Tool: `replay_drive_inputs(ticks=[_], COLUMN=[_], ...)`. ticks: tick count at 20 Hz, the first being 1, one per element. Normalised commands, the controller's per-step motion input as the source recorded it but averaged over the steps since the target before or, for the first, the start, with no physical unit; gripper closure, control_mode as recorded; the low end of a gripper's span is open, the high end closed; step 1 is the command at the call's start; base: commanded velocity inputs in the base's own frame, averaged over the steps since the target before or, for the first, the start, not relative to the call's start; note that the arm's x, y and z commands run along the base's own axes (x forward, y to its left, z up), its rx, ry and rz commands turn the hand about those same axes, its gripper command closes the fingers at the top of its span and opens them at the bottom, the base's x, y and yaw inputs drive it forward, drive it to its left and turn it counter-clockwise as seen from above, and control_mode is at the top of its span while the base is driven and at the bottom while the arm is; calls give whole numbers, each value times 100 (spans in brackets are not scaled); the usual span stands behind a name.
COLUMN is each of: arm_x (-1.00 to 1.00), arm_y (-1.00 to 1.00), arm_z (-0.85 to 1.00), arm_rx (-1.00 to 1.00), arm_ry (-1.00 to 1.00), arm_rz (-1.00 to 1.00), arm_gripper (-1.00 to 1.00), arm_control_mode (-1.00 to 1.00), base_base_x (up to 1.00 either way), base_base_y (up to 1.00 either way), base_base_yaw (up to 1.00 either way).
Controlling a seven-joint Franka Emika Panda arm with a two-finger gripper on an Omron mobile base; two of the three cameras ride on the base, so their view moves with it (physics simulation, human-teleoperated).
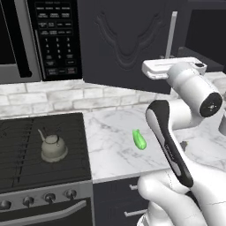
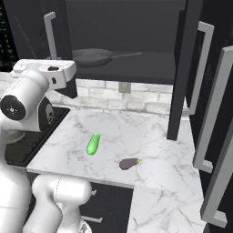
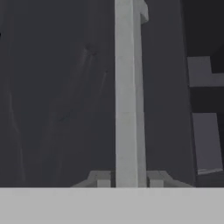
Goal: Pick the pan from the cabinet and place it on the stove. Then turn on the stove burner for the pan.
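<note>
Cabinet (image 2: 136,27) interior open to front; pan (image 2: 93,57) on shelf, handle toward right, free room above it. Left door (image 1: 128,39) swung out, its bar handle (image 3: 126,92) right before claw (image 3: 127,181), between fingertips. Right door (image 2: 182,68) stands edge-on, narrowing entry from right. Tabletop (image 2: 150,136) below carries cucumber (image 2: 93,144) and eggplant (image 2: 129,163), well apart. Kettle (image 1: 53,147) occupies stove (image 1: 26,145) grate.

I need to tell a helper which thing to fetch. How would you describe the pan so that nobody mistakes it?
Look at the tall black cabinet above the marble counter, where both doors stand open. On its dark shelf lies the pan, wide, shallow and dark grey, with one long thin handle pointing right. The small pale kettle sits on the stove instead, and it is rounder and taller.
</note>
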Motion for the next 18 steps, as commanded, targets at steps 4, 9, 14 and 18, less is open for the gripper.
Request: replay_drive_inputs(ticks=[4, 9, 14, 18], arm_x=[-71, -63, -61, -39], arm_y=[14, 2, -24, -57], arm_z=[-9, -1, 15, 20], arm_rx=[0, 5, 13, 21], arm_ry=[0, 0, 0, 0], arm_rz=[0, 1, 0, 1], arm_gripper=[-100, -100, -100, -100], arm_control_mode=[-100, -100, -100, -100], base_base_x=[0, 0, 0, 0], base_base_y=[0, 0, 0, 0], base_base_yaw=[0, 0, 0, 0])
